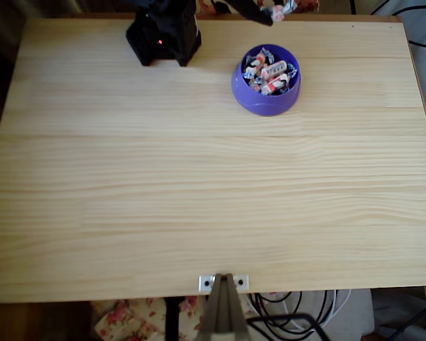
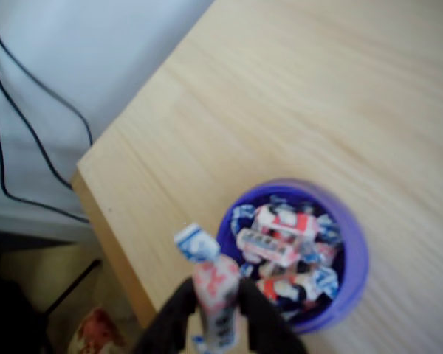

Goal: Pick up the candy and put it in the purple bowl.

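Note:
The purple bowl sits on the far right part of the table and holds several wrapped candies. At the top edge of the overhead view my black gripper is shut on a candy, beyond the bowl's far side. In the wrist view the held candy stands upright between the two black fingers, its bluish twisted end up. There the gripper hangs over the table's edge, just left of the bowl and its heap of candies.
The arm's black base stands at the table's far edge, left of the bowl. The light wooden table stretches wide toward the near side. Black cables run over the floor past the table's edge. A metal bracket is fixed at the near edge.

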Action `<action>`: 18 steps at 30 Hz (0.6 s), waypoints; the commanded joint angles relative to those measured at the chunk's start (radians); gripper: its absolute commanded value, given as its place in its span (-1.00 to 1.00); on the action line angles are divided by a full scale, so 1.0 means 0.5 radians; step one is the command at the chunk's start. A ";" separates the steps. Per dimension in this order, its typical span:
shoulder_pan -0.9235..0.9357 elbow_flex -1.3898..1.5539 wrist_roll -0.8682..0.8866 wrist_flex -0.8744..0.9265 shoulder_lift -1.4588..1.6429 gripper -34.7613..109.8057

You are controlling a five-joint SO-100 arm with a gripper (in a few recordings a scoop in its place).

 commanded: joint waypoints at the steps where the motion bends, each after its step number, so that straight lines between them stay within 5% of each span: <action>1: -0.018 0.049 0.074 -0.117 0.021 -0.53; 18: 0.074 0.233 0.328 -0.083 0.058 -0.41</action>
